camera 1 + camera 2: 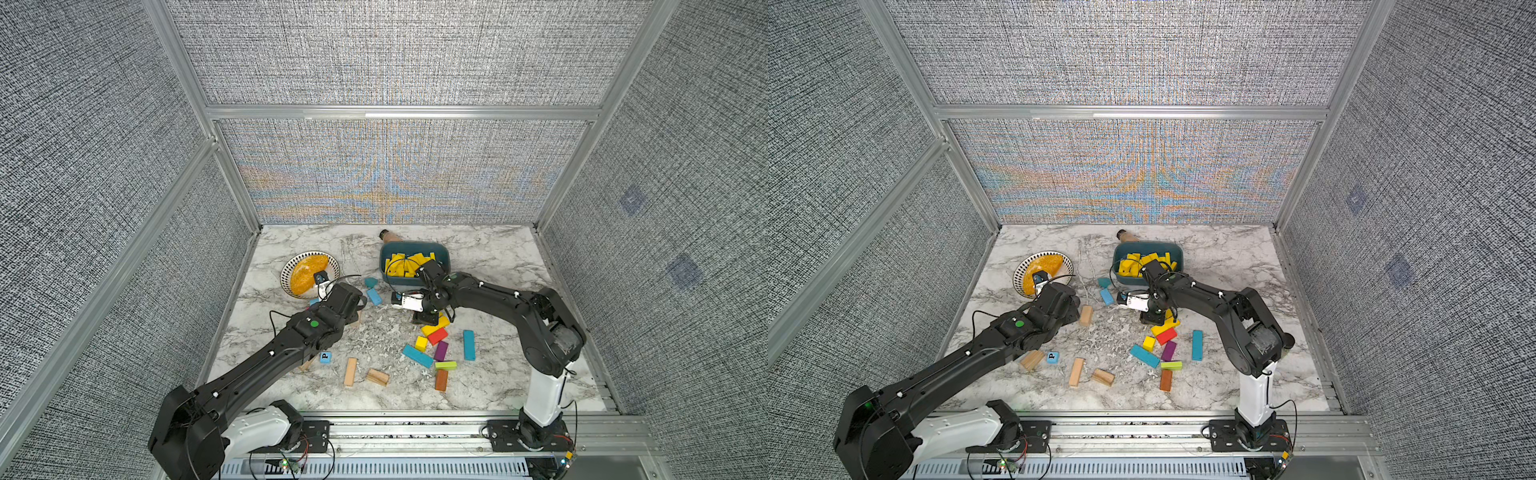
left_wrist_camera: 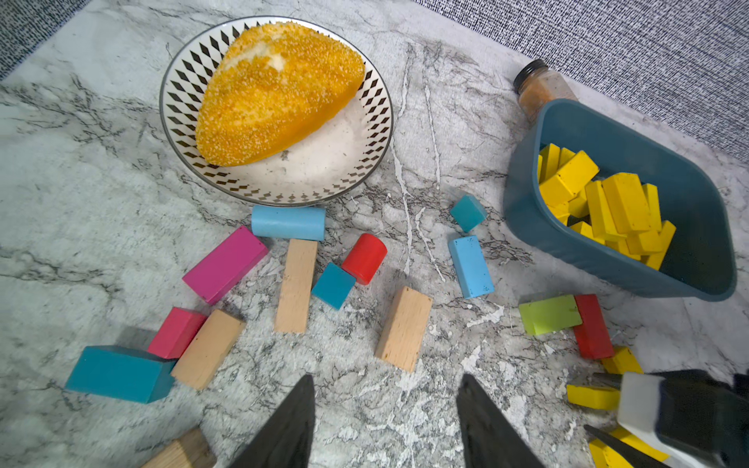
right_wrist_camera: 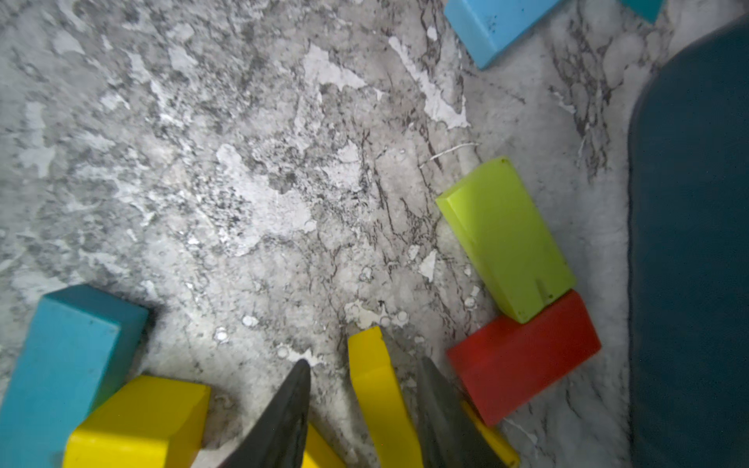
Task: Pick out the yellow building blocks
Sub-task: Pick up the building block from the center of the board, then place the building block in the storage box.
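Your right gripper (image 3: pixel 363 361) is down at the table (image 3: pixel 243 162) near the blue bin (image 1: pixel 443 259). Its jaws stand either side of a yellow bar (image 3: pixel 379 401). Bare marble shows between one finger and the bar, so the bar is straddled but not clamped. A red block (image 3: pixel 523 356) lies just beside that bar, with a lime-green block (image 3: pixel 506 239) touching it. On the bar's other side sits another yellow block (image 3: pixel 142 421), up against a teal block (image 3: pixel 69 356).

Most of the yellow building blocks (image 1: pixel 409 264) are piled inside the bin. In a top view a small yellow cube (image 1: pixel 421 343) rests on the table among the coloured bars by the right arm.

Your left gripper (image 2: pixel 386 379) hangs over bare table with its jaws apart and nothing between them. Ahead of it lie a plain wood block (image 2: pixel 403 328) and — farther off — the patterned plate (image 2: pixel 178 121) carrying an orange bun (image 2: pixel 275 93).
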Controlling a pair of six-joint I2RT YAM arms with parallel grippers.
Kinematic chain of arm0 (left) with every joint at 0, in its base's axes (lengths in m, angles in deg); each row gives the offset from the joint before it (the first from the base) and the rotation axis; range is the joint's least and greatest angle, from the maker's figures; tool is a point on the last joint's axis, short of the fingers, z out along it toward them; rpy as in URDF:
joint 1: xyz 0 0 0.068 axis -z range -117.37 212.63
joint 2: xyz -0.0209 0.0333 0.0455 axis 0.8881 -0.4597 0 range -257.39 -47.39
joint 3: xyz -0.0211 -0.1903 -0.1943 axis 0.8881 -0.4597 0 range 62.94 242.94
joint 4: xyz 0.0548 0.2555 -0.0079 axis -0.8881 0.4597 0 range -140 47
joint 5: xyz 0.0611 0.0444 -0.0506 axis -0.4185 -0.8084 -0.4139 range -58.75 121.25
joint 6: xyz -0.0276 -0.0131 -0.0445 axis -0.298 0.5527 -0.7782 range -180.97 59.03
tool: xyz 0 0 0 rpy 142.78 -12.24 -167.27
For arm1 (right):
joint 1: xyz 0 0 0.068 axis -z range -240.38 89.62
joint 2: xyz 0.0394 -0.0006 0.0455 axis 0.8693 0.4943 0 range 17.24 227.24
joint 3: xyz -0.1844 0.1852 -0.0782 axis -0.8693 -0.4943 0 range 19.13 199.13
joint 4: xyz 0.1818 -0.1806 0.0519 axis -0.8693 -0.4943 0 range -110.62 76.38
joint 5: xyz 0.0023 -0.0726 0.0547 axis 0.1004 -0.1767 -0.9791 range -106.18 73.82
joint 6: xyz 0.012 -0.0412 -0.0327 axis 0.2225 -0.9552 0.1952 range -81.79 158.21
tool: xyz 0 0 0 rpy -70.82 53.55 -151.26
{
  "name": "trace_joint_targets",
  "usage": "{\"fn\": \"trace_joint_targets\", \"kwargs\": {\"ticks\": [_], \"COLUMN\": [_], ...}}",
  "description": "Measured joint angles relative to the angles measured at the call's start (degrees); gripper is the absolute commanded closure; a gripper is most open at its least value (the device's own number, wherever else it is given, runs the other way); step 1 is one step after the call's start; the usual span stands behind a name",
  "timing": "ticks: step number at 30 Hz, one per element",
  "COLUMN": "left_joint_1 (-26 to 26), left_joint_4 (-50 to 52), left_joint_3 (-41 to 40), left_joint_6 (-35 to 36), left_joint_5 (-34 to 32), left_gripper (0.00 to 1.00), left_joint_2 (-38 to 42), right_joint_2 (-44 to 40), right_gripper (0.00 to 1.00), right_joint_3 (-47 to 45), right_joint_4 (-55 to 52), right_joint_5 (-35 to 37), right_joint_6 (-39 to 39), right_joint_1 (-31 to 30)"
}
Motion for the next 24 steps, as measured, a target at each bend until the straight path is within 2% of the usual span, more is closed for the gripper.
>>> {"fn": "trace_joint_targets", "kwargs": {"ticks": [6,14,19,21,24], "left_joint_1": [0.0,0.0,0.0,0.0,0.0], "left_joint_4": [-0.15,0.15,0.57,0.59,0.59], "left_joint_3": [-0.42,-0.31,0.26,0.42,0.79], "left_joint_6": [-0.04,-0.28,-0.46,-0.46,-0.44], "left_joint_5": [-0.83,-1.42,-1.73,-1.9,-2.12], "left_gripper": [0.42,0.42,0.42,0.42,0.42], "left_joint_2": [0.68,1.09,1.2,1.2,1.07], "right_joint_2": [0.74,1.07,-3.32,-6.08,-9.81], "right_gripper": [0.66,0.88,1.0,1.0,1.0], "right_joint_3": [-0.09,0.76,0.87,0.61,-0.61], "right_joint_4": [1.53,2.05,3.06,5.46,13.66], "right_joint_5": [2.08,3.39,2.71,2.27,2.56], "right_joint_6": [-0.9,-2.54,-2.51,-1.31,5.05], "right_joint_1": [-0.33,-0.44,-0.48,-0.33,1.16]}}
